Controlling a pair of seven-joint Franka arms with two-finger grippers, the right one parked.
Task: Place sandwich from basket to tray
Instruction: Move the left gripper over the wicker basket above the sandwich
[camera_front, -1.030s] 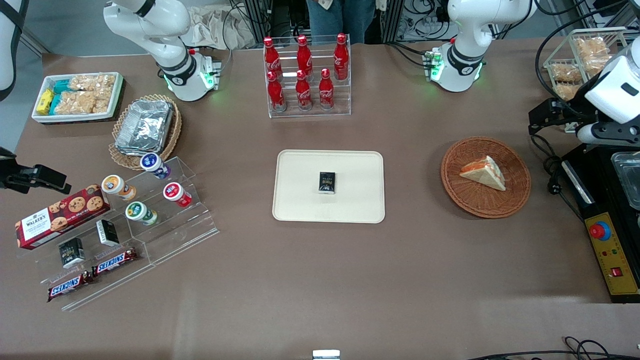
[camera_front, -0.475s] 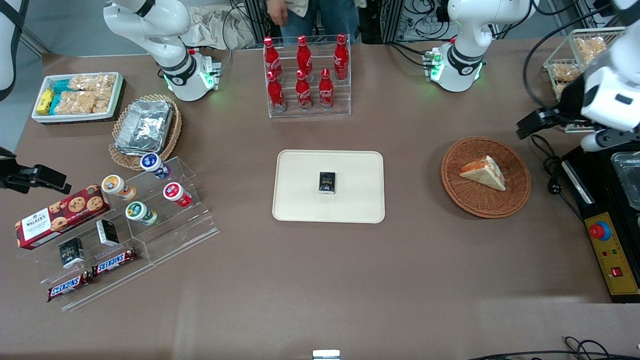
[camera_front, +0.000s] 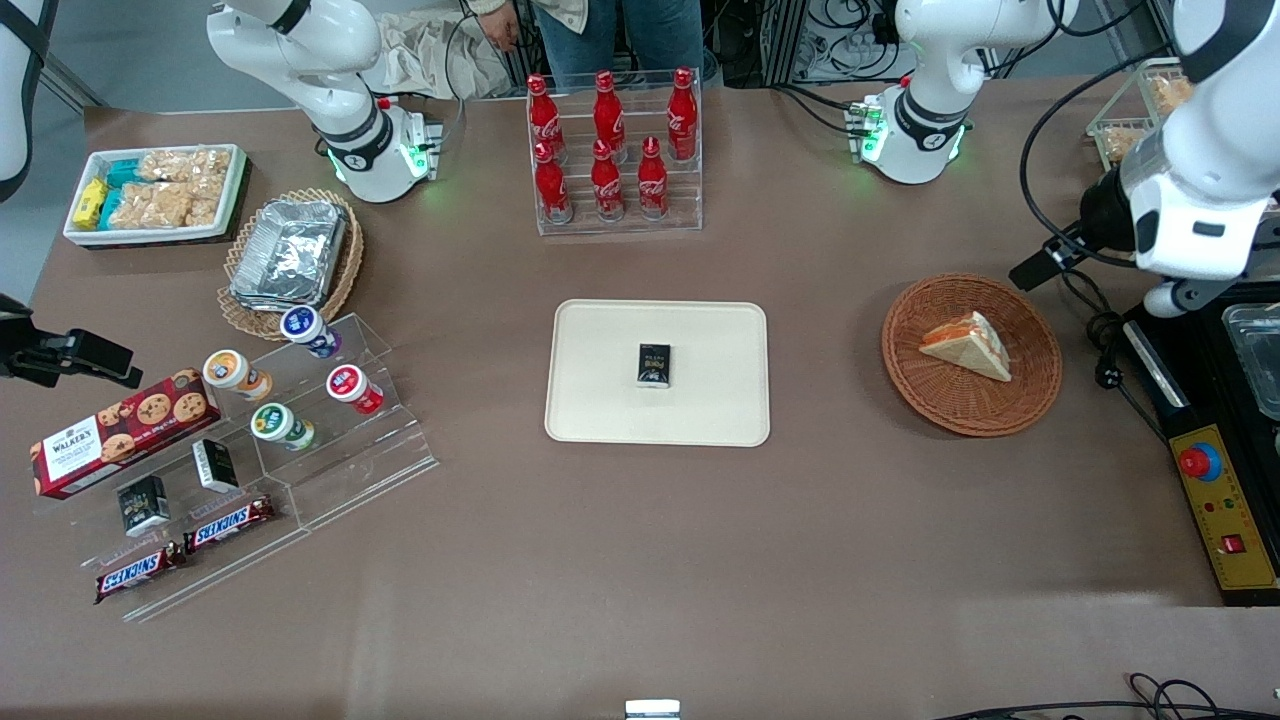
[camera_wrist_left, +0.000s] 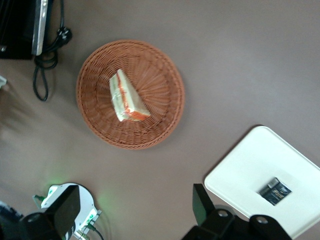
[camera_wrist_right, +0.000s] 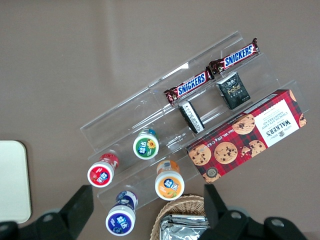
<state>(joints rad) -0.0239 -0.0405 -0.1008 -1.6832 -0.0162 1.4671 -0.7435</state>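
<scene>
The sandwich, a white-bread wedge with orange filling, lies in the reddish-brown wicker basket. The cream tray sits mid-table and carries a small black box. My left gripper hangs open and empty above the table, beside the basket toward the working arm's end and a little farther from the front camera. The left wrist view shows the sandwich, basket, tray and box well below the gripper; its fingers stand wide apart.
A black control box with a red button and cables lie beside the basket at the working arm's end. A rack of cola bottles stands farther back. An acrylic snack stand and foil-tray basket lie toward the parked arm's end.
The left arm has moved down and inward, carrying the gripper closer to the basket. The sandwich, basket and tray have not moved.
</scene>
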